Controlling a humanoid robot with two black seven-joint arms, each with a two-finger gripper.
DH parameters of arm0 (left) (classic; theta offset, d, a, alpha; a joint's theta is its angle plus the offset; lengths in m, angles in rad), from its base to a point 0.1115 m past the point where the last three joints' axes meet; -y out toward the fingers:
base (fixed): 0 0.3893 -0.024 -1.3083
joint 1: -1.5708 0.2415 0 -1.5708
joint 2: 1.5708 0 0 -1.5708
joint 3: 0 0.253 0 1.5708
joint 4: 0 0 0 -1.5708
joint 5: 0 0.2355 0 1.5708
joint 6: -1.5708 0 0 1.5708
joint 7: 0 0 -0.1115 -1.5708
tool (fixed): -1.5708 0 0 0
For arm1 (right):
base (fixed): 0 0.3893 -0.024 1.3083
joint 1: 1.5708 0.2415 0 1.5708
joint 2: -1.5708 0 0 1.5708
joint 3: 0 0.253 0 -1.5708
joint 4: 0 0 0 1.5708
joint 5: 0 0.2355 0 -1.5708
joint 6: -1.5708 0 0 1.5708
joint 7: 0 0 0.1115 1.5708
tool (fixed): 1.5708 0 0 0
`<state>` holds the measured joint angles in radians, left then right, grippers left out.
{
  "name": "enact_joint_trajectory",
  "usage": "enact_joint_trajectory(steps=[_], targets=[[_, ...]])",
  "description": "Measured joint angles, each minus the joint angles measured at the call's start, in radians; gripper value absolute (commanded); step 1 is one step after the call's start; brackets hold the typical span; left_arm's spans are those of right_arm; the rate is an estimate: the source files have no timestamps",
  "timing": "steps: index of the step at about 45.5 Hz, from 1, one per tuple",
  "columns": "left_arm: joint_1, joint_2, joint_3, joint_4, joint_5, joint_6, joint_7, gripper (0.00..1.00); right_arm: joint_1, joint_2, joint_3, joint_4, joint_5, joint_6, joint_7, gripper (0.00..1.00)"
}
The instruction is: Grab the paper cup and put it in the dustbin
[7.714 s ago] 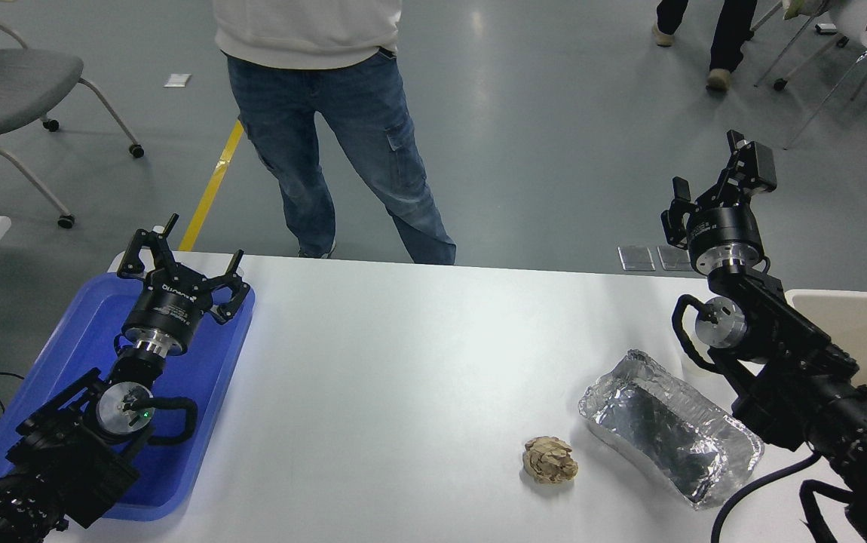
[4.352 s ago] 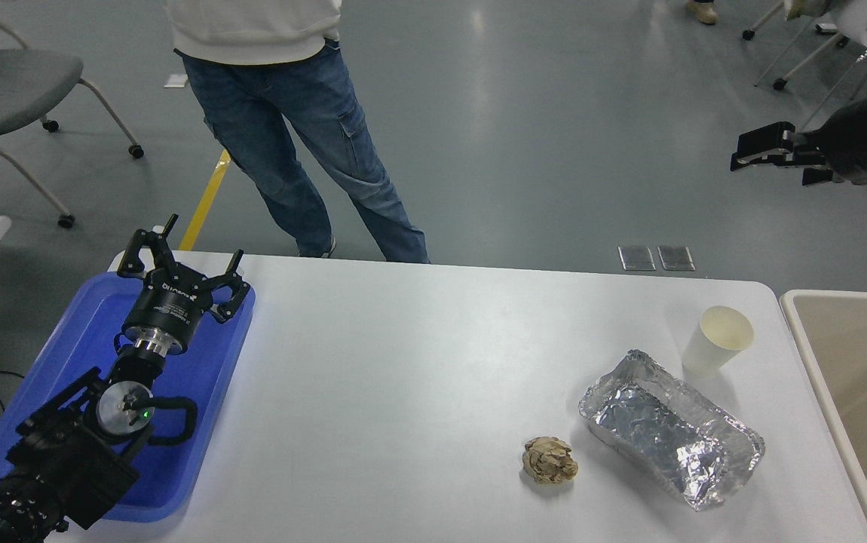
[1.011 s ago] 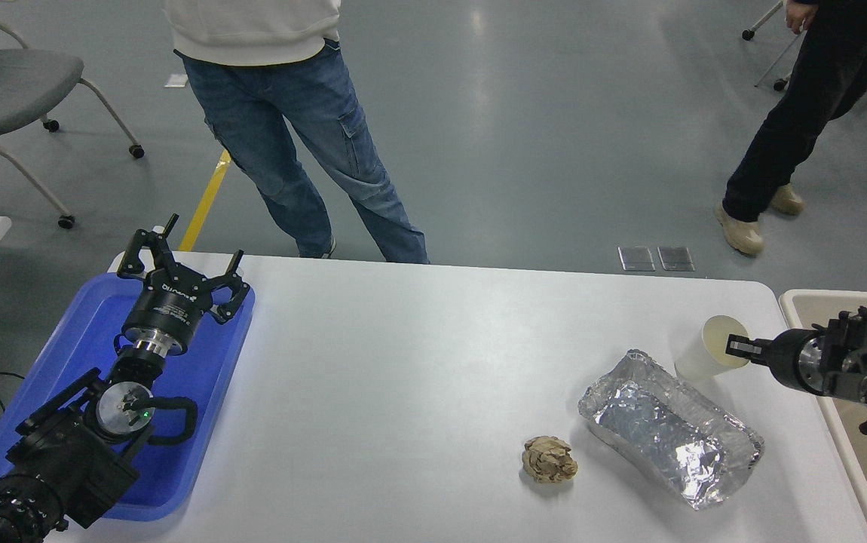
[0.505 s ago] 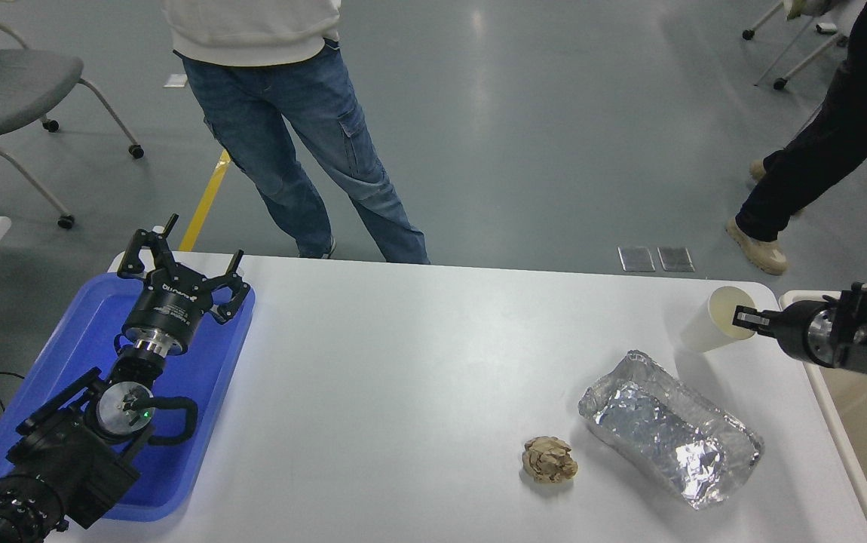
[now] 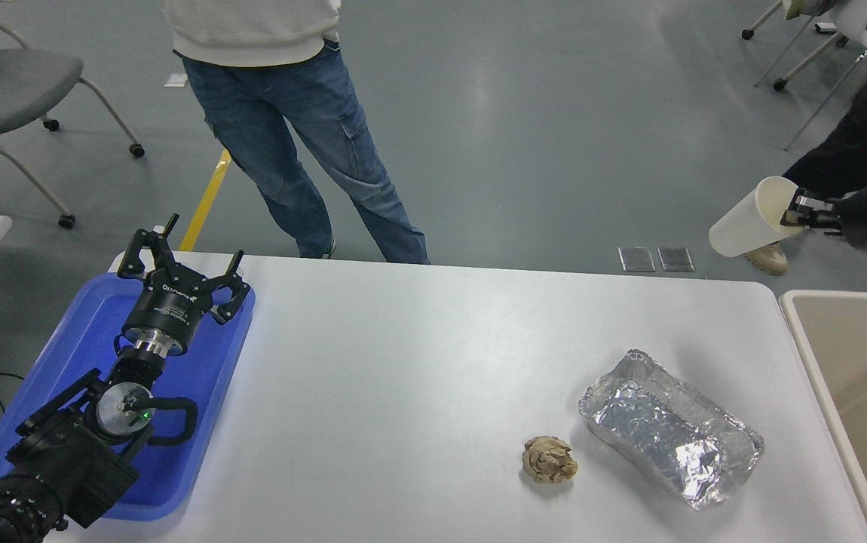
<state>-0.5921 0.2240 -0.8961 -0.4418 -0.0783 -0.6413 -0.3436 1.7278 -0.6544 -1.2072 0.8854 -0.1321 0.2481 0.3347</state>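
Note:
The white paper cup [image 5: 749, 219] hangs tilted in the air, high above the table's far right corner, its cream mouth turned to the right. My right gripper [image 5: 801, 210] comes in from the right edge and is shut on the cup's rim. The beige dustbin [image 5: 848, 369] with its pale rim stands at the table's right side, below and in front of the cup. My left gripper [image 5: 181, 260] is parked open and empty over the blue tray at the lower left.
A crinkled silver foil tray [image 5: 671, 426] and a crumpled brown paper ball [image 5: 549, 459] lie on the white table [image 5: 418, 377] at the front right. A blue tray [image 5: 200, 392] lies at the left. A person in jeans [image 5: 305, 136] stands at the far side; another person [image 5: 856, 143] at the top right.
My right gripper closed on the cup's rim at the table's far right and has lifted it up and back, clear of the table. The left arm has not moved.

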Motion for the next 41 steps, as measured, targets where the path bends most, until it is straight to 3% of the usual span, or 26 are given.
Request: enact_joint_trajectory(steps=[21, 41], targets=[[0.0, 0.0, 0.0, 0.0, 0.0, 0.0, 0.0, 1.0, 0.248, -0.118, -0.01, 0.017, -0.081, 0.178, -0.002, 0.0], [0.0, 0.0, 0.0, 0.0, 0.0, 0.0, 0.0, 1.0, 0.137, -0.138, -0.003, -0.088, -0.07, 0.147, -0.035, 0.0]])
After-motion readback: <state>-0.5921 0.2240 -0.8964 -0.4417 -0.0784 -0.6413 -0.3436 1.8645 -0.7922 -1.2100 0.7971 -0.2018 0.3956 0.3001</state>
